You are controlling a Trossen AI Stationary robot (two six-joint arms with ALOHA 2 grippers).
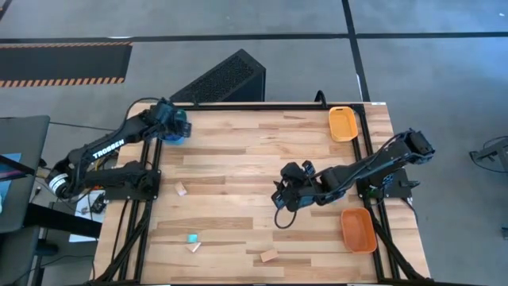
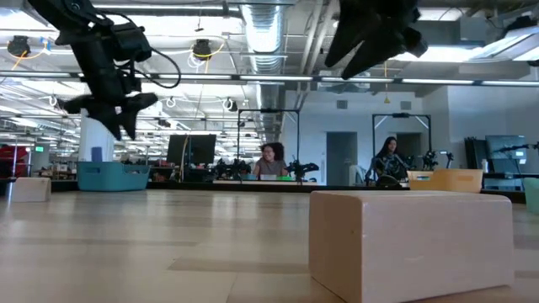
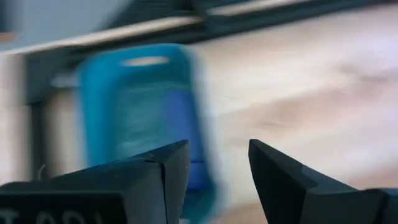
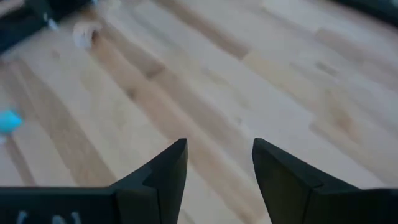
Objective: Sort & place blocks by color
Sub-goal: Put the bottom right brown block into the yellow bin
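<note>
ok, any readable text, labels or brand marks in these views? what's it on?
"TROSSEN": white letters along the left arm, seen in the high view.
Bottom edge of the left wrist view: white marks on the left gripper housing, cut off, not readable.
Bottom edge of the right wrist view: white marks on the right gripper housing, cut off, not readable.
Low view: signs and screens in the room behind the table, too small to read.
Blocks and trays: no text visible.
</note>
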